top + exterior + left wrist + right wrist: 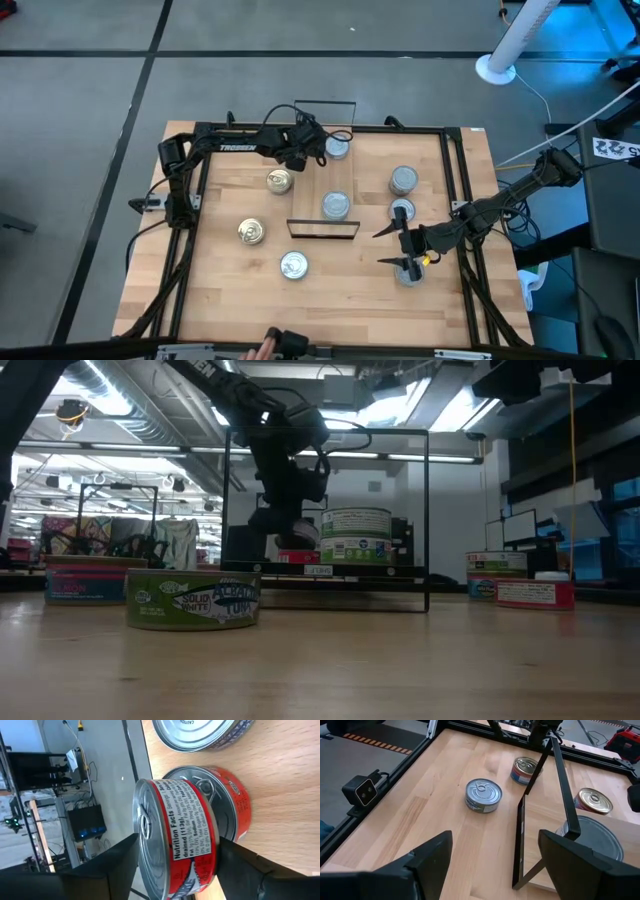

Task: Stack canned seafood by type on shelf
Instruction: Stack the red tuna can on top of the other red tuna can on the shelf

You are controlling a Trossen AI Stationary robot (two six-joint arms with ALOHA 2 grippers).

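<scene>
A red-labelled tin (175, 840) rests tilted against another red tin (220, 800) at the far end of the shelf (322, 228); the left pincer (318, 147) straddles it, fingers (115, 865) spread just clear; the right pincer (392, 247) hangs wide open over the table (330, 300) near loose tins (294, 264)

Both arms' jaws spread apart.

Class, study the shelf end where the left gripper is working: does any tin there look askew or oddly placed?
Yes. A red-labelled tin between the left gripper's open fingers stands on edge against another red tin lying flat on the shelf.
</scene>
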